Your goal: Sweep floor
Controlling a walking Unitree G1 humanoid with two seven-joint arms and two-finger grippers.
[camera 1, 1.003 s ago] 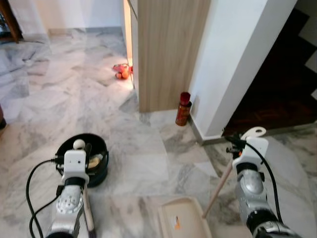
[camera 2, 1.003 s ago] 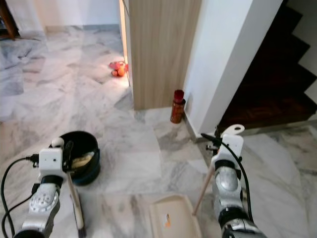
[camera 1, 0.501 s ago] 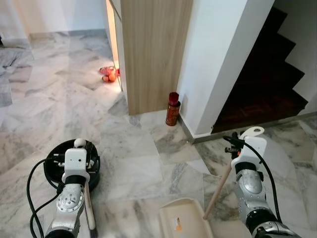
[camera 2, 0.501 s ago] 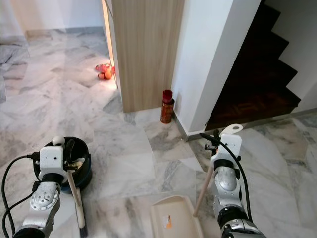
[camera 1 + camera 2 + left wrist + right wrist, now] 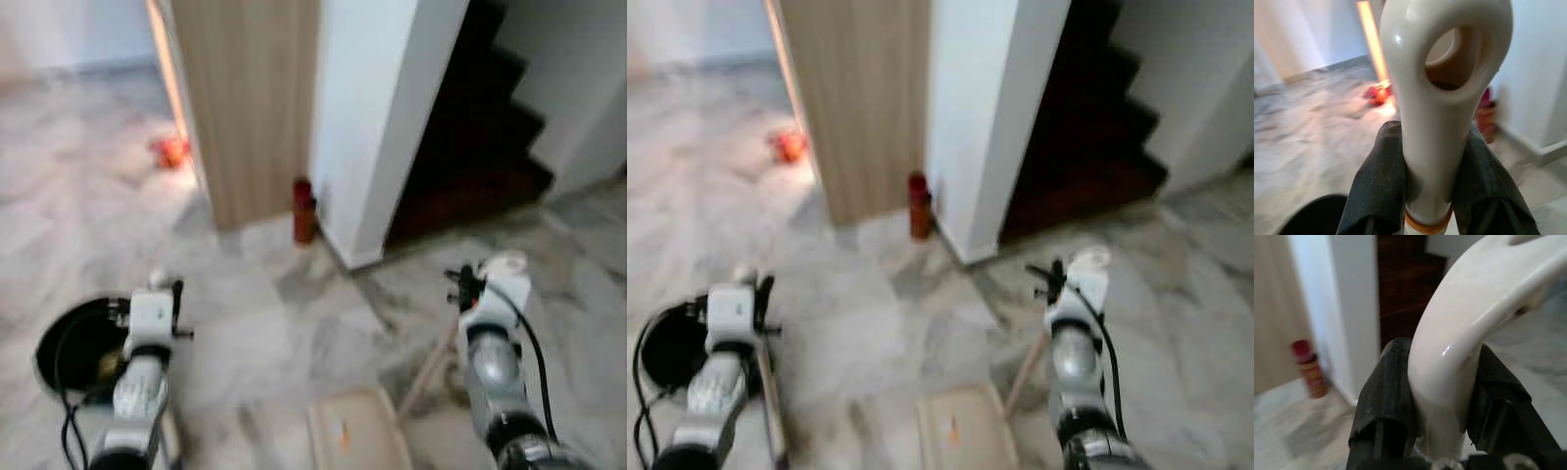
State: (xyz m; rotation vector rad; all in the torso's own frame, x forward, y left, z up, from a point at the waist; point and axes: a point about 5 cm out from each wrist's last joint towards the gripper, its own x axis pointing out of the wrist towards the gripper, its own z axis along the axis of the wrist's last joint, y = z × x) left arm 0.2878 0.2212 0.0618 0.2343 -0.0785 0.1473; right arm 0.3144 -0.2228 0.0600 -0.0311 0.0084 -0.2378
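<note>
We cannot read any words or numbers here; the red bottle [image 5: 305, 210] by the wall is too blurry.

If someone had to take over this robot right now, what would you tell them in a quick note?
Left hand: shut on the white broom handle.
Right hand: shut on the white dustpan handle; the beige dustpan sits on the marble floor between the arms.
A black bin is by the left arm; a red can stands at the wall corner.
Done: both tools gripped. The head views are blurred, so dirt can't be judged. Left: the sweeping, it seems.
</note>
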